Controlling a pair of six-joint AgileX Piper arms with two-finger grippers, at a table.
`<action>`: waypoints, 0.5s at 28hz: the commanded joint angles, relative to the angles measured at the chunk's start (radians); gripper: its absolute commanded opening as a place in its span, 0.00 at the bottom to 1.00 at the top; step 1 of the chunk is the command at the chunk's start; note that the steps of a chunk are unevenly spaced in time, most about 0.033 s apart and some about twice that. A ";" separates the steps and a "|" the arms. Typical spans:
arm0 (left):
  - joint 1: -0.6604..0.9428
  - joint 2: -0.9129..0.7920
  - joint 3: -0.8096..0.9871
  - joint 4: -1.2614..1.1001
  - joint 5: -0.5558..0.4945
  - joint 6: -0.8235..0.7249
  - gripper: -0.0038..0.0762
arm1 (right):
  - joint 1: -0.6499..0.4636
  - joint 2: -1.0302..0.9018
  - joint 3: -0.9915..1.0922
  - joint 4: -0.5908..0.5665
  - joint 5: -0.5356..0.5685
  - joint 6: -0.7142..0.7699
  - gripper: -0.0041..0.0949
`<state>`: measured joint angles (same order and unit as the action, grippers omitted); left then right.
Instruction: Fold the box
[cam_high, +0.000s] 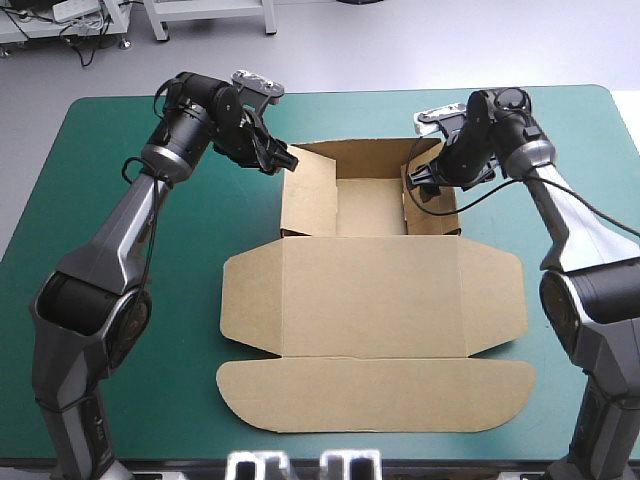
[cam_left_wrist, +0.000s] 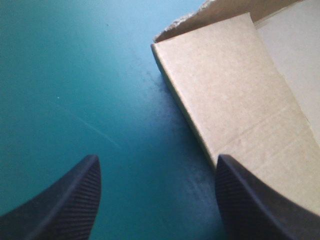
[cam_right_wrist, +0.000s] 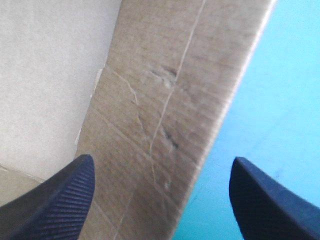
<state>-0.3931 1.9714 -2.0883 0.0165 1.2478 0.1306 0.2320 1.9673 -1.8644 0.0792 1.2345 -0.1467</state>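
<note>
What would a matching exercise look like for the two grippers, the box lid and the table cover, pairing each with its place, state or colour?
Things:
1. left gripper
2. right gripper
3. lid
4. cover

Descriptions:
A. teal-green
B. open, at the right wall of the box
C. lying flat
D. open, at the left wall

Pairs: 1-D, 2-B, 3-C, 4-A.

Left arm (cam_high: 128, 228) at 9 o'clock, right arm (cam_high: 572, 222) at 3 o'clock: silver-grey tapered links, rounded black joint housings, black wrists, each ending in two broad black finely ribbed fingers (cam_left_wrist: 67, 200).
</note>
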 joint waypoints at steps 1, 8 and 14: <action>-0.001 -0.119 -0.017 0.020 0.044 0.023 0.45 | -0.011 -0.116 -0.035 -0.021 0.014 -0.017 0.74; -0.001 -0.349 0.271 0.038 0.044 0.069 0.04 | -0.011 -0.176 -0.035 -0.036 0.014 -0.021 0.74; -0.001 -0.548 0.627 0.032 0.044 0.048 0.04 | -0.011 -0.126 -0.035 -0.036 0.014 -0.021 0.74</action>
<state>-0.3931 1.5338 -1.5596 0.0512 1.2491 0.1974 0.2289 1.8651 -1.8709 0.0501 1.2427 -0.1580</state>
